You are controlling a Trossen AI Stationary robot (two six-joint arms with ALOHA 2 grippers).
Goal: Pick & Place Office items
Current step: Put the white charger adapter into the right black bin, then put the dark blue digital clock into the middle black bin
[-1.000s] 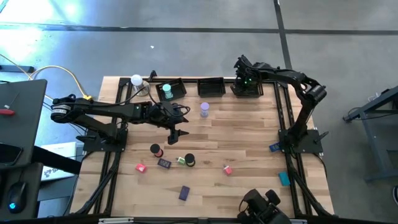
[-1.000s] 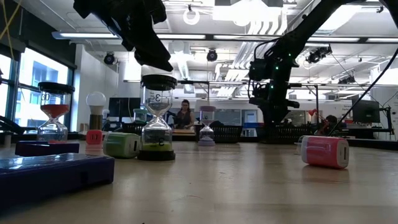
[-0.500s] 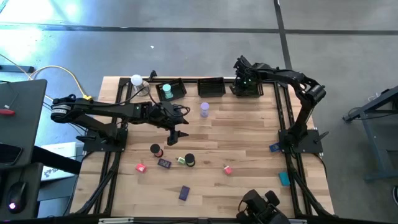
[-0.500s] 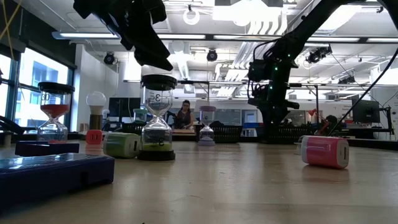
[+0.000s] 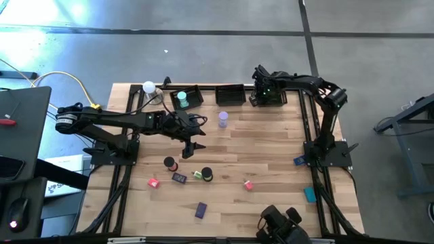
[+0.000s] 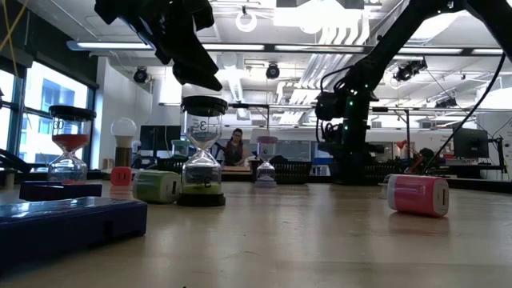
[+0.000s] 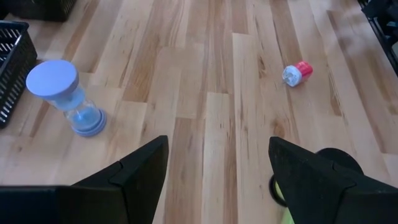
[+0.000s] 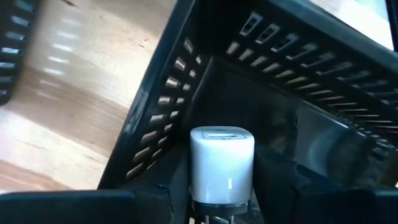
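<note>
Small office items lie scattered on the wooden table. A lilac hourglass (image 5: pixel 223 120) stands mid-table, and a teal one (image 5: pixel 181 99) stands in the far-left black tray. A black-capped hourglass (image 5: pixel 206 175), a red hourglass (image 5: pixel 169 163) and pink (image 5: pixel 154 182), purple (image 5: pixel 201 210) and teal (image 5: pixel 310 194) blocks sit nearer. My left gripper (image 5: pixel 192 146) hovers open above the table, between the lilac hourglass (image 7: pixel 68 96) and the black-capped one (image 7: pixel 339 163). My right gripper (image 5: pixel 263 95) reaches into the far-right black tray (image 5: pixel 277 102), shut on a white block (image 8: pixel 221 163). My right gripper has the white block's lower part (image 8: pixel 214 198) between its two fingers, coming from above and slanting down into the tray. The contact spot sits at the wrist picture's bottom edge and shows poorly. The block stands upright inside the tray's walls; whether it touches the floor cannot be told.
Three black mesh trays line the far edge, the middle one (image 5: pixel 230 95) among them. A white ball lamp (image 5: pixel 148 87) stands at the far-left corner. A pink roll (image 5: pixel 248 184) and a blue block (image 5: pixel 299 160) lie toward the right. Bare wood lies between the lilac hourglass and the right arm's base.
My right gripper has moved a little toward the table's left and sunk lower into the far-right tray, still carrying the white block. My left arm has kept still.
</note>
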